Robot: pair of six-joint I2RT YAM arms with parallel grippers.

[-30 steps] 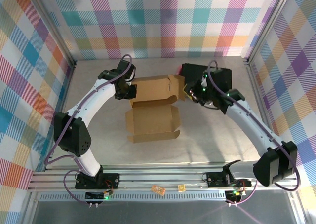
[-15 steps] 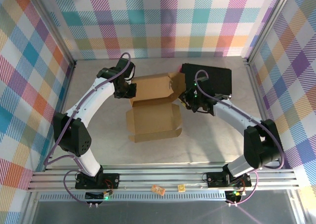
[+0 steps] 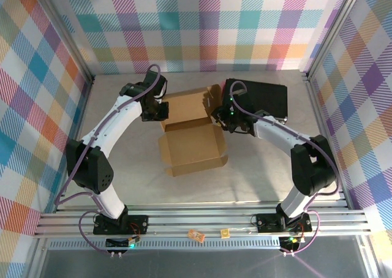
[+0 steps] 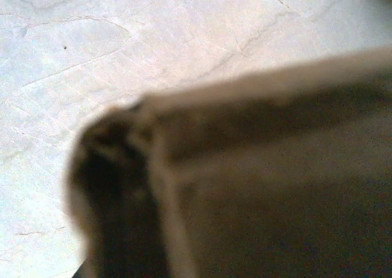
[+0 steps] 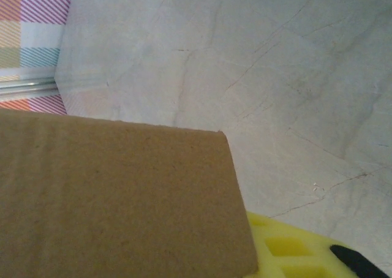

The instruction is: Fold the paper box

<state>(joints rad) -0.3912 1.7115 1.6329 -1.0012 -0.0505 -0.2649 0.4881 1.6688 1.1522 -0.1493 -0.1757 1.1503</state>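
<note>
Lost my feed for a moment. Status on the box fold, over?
Left gripper shut on paper box rear panel. Right gripper at its right flap, jaws unclear. Black case close behind.

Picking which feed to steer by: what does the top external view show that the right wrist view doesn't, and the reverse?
Top external adds: both arms, the left hand at the far-left flap of the paper box, the right hand at its right side, and the black case behind. Right wrist adds: a yellow slotted piece beside the cardboard panel's edge. Shared: brown cardboard and the pale table.
</note>
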